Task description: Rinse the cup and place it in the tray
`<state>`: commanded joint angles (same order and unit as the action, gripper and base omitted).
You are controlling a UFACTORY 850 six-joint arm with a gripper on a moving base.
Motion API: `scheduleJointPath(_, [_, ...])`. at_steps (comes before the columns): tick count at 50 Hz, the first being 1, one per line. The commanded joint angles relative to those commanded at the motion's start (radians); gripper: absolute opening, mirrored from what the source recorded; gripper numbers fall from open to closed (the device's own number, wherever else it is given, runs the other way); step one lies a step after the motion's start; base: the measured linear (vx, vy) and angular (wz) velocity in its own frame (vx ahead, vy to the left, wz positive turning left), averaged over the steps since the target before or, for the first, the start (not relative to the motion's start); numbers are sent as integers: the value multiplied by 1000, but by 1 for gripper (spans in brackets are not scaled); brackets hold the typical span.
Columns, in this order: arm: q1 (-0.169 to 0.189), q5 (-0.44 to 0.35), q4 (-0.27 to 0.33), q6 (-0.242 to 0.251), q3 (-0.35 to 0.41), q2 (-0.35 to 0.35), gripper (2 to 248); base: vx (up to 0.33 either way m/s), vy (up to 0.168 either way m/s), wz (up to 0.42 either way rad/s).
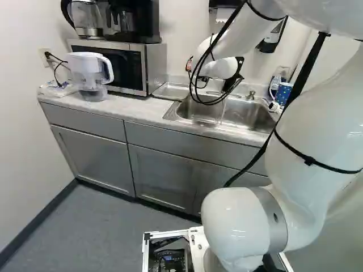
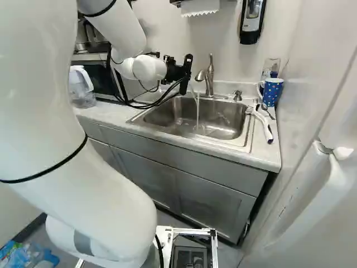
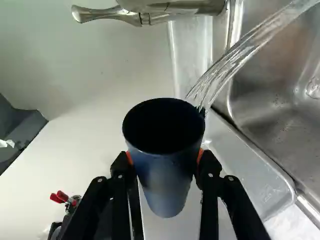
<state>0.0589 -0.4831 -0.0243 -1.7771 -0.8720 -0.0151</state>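
Clock: 12 = straight ahead of the base.

Pale speckled desk [image 1: 130, 109], running along the wall ahead. Brushed-steel sink [image 2: 189, 137], set into it, 12 to 1 o'clock. Shallow grey rectangular tray [image 3: 250, 170], at the sink's 10 o'clock; no cup standing in it. Likely the goal, judging by its place.

Curved metal tap [image 2: 209, 81], at the sink's 12 o'clock. Running: clear stream of water [image 2: 197, 111] falls into the basin.

Progress, estimated: mid-task. Done: cup picked up, water on, cup brought to the stream. Left: finish the rinse, then carry the cup to the tray, set it down and release. Whether the inside is wetted, cannot tell; it is dark.

Clock for the wrist view: 12 = ahead, the way the jaws point.

Black jaws with orange pads [image 3: 165, 157], clamped on the cup from two sides, pads at its 3 and 9 o'clock. Dark blue-grey tapered cup [image 3: 167, 175], between them, wide mouth towards 12, narrow base towards 6. Water at the rim's 1 to 2 o'clock; entering the mouth or only passing beside it, cannot tell. Tray at the cup's 3 to 4 o'clock.
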Motion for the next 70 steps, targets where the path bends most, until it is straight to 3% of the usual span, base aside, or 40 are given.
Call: scheduleJointPath(70, [0,0,0,0,0,0,125,0,0,0])
